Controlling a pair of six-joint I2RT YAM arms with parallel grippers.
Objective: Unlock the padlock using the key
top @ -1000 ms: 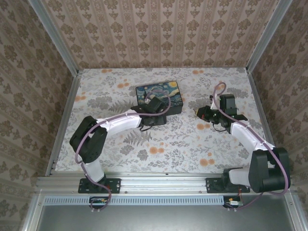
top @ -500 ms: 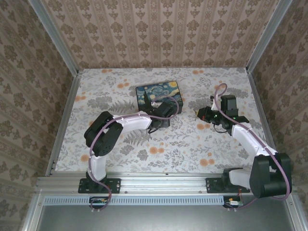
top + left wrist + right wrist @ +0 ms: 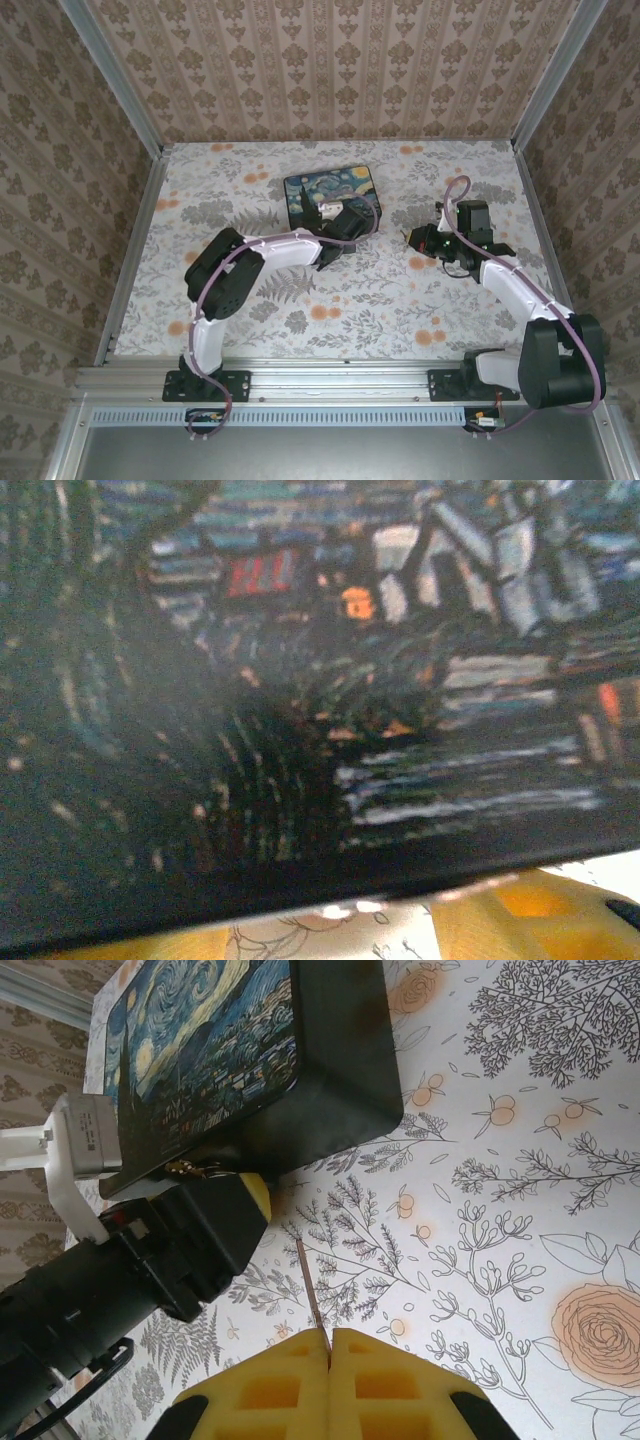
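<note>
Now the left arm reaches across the table (image 3: 350, 300) to the box (image 3: 330, 190), and the left gripper (image 3: 338, 228) sits at the box's near side, against its black wall. From the left wrist, the painted lid is very close and blurred. Low in that view the two yellow pads (image 3: 520, 925) stand apart with flowered cloth between them, so the left fingers are open and hold nothing that I can see. From the right wrist, the left gripper (image 3: 245, 1205) shows as a black body with one yellow pad, just below the edge of the box (image 3: 220, 1040). A tiny brass-coloured lump, the padlock (image 3: 190, 1168), sits at that edge, between the lid and the top of the left gripper. It is too small to tell if the gripper touches it. The right gripper (image 3: 415, 238) hovers to the right of the box, apart from it and well above the table, and points toward the box. Its yellow pads (image 3: 400, 1390) are pressed together on the key (image 3: 307, 1285), a thin brownish shaft that sticks out between them. The key's tip points toward the left gripper and the box's front wall, near them but touching neither, and it is well short of the padlock.
</note>
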